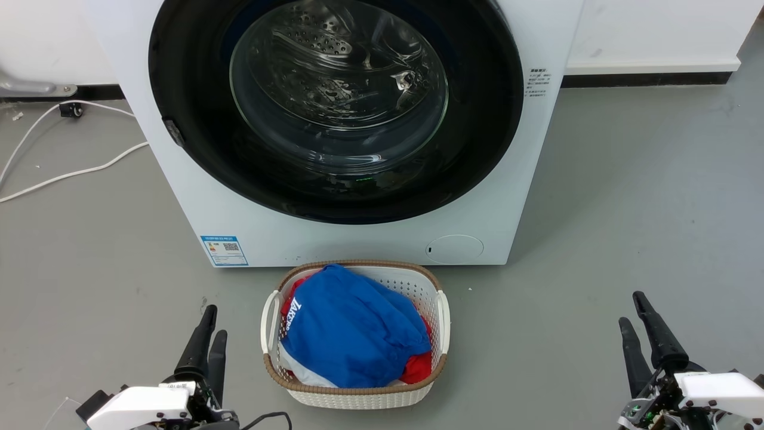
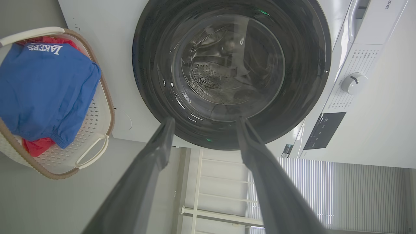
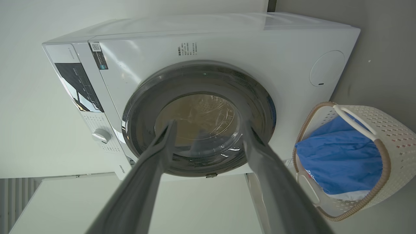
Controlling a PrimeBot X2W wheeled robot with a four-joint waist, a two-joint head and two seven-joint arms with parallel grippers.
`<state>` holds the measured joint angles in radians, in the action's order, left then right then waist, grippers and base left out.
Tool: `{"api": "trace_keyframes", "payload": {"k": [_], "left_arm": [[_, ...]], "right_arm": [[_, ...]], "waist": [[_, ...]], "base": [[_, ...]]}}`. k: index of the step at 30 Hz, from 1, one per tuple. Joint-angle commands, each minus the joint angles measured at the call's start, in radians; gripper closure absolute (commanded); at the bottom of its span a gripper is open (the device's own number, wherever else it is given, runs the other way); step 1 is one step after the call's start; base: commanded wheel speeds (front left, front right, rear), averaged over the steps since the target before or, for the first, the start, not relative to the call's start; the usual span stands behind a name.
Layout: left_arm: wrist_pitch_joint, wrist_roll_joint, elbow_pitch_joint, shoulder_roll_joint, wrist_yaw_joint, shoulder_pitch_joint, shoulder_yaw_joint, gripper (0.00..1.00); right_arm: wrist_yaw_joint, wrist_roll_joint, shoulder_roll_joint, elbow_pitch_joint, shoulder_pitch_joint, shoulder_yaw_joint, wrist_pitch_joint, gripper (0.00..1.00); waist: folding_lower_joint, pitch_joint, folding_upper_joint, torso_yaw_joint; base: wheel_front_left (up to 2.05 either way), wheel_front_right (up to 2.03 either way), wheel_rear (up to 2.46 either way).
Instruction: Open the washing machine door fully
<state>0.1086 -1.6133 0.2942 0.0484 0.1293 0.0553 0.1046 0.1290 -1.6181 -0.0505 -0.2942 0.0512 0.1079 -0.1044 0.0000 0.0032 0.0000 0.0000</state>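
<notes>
The washing machine (image 1: 179, 197) is a white front-loader standing on the grey floor ahead of me. The washing machine door (image 1: 477, 119), a wide glossy black ring around a bulging glass bowl, lies flush against the machine's front, with the steel drum showing through the glass. A small grey latch piece (image 1: 174, 132) sits on the ring's left rim. My left gripper (image 1: 213, 322) hangs open and empty at the lower left, well short of the machine. My right gripper (image 1: 631, 309) is open and empty at the lower right. Both wrist views look at the door (image 2: 149, 81) (image 3: 256, 97) between spread fingers.
A white woven laundry basket (image 1: 443, 316) holding blue and red clothes stands on the floor directly before the machine, between the grippers. A round white service flap (image 1: 455, 249) and a blue label (image 1: 224, 250) mark the machine's lower front. White cables (image 1: 71, 173) trail at the left.
</notes>
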Motion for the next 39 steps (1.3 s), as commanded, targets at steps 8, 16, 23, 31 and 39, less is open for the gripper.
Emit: {"api": "trace_keyframes", "payload": {"k": [8,16,23,31,39], "left_arm": [[-0.045,0.089,-0.055,0.001,-0.002,0.011,0.014,0.0],[-0.082,0.237,-0.117,0.001,-0.035,0.008,0.016,0.0],[-0.112,0.401,-0.165,0.002,-0.07,-0.004,-0.013,0.0],[-0.143,0.61,-0.192,0.002,-0.107,-0.018,-0.061,0.0],[-0.172,0.763,-0.204,0.003,-0.141,-0.031,-0.091,0.0]], "right_arm": [[0.001,0.091,-0.002,0.05,0.002,0.007,0.045,0.0],[0.001,0.298,-0.002,0.115,-0.011,0.004,0.081,0.0],[0.001,0.514,-0.002,0.17,-0.025,-0.021,0.111,0.0],[0.001,0.714,-0.001,0.21,-0.048,-0.044,0.142,0.0],[0.001,0.876,-0.001,0.237,-0.069,-0.044,0.17,0.0]], "waist": [[0.0,0.002,0.0,0.0],[0.0,0.004,0.0,0.001],[0.0,0.006,0.0,0.002],[0.0,0.007,0.0,0.003],[0.0,0.007,0.0,0.004]], "base": [[0.0,0.0,0.0],[0.0,0.0,0.0],[0.0,0.0,0.0],[0.0,0.0,0.0],[0.0,0.0,0.0]]}}
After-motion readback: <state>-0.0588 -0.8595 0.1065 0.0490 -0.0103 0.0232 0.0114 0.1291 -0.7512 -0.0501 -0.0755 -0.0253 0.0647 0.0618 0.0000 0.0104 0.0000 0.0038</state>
